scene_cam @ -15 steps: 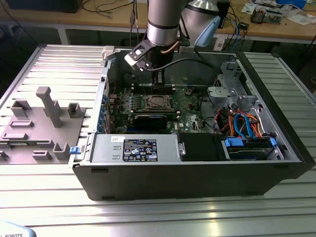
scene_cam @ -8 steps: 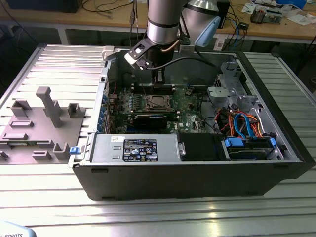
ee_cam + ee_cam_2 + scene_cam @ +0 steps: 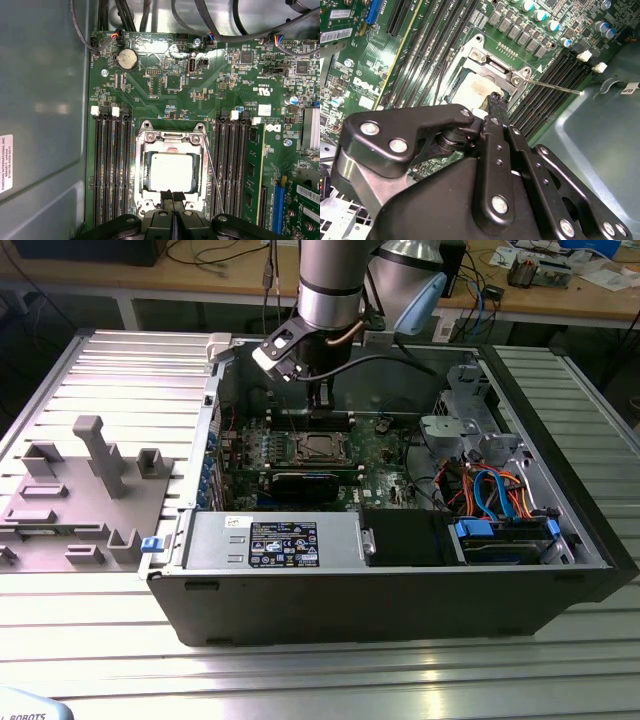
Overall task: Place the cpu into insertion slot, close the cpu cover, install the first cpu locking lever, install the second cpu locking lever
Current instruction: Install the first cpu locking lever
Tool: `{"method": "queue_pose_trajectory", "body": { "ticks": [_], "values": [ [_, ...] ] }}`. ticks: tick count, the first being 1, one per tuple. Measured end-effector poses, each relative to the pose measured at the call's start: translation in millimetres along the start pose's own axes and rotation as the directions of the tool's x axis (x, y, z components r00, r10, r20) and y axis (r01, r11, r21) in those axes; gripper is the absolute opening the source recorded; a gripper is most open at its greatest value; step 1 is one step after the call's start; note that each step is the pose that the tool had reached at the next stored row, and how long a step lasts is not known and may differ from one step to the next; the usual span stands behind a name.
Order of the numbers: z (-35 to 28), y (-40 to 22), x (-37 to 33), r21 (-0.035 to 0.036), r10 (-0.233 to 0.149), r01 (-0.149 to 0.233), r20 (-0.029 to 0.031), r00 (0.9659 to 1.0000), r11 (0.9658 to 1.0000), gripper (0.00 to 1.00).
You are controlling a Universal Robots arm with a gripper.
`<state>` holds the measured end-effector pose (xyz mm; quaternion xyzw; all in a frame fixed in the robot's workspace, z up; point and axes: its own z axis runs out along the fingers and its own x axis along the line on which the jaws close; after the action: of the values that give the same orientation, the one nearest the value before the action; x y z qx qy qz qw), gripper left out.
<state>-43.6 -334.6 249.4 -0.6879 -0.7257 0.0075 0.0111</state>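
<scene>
The cpu [image 3: 172, 172] lies flat in the insertion slot [image 3: 146, 197] on the green board, its dull silver top showing through the window of the cpu cover [image 3: 172, 136]. The cover lies down over the chip. A thin metal locking lever [image 3: 214, 177] slants outward along one side of the socket, over the memory slots, and appears as a rod [image 3: 555, 86] in the second wrist view. My gripper [image 3: 172, 196] is shut with nothing seen between the fingertips. It hovers at the cover's edge, just above the socket [image 3: 318, 447] in the exterior view.
The board sits inside an open computer case [image 3: 560, 570], with a power supply [image 3: 270, 543] at the front and coloured cables [image 3: 490, 485] on the exterior view's right. Black memory slots [image 3: 112, 170] flank the socket. A grey fixture block [image 3: 90, 490] stands outside the case on the exterior view's left.
</scene>
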Motion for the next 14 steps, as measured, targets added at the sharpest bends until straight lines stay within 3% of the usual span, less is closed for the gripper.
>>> {"method": "queue_pose_trajectory", "body": {
  "ticks": [6,12,14],
  "values": [
    [0.0,0.0,0.0,0.0003,-0.059,0.059,0.0015,0.9983,0.9983,0.11],
    [0.0,0.0,0.0,0.0010,-0.131,0.131,0.0034,0.9913,0.9913,0.11],
    [0.0,0.0,0.0,0.0012,-0.157,0.157,0.0040,0.9876,0.9876,0.11]
  ]
}}
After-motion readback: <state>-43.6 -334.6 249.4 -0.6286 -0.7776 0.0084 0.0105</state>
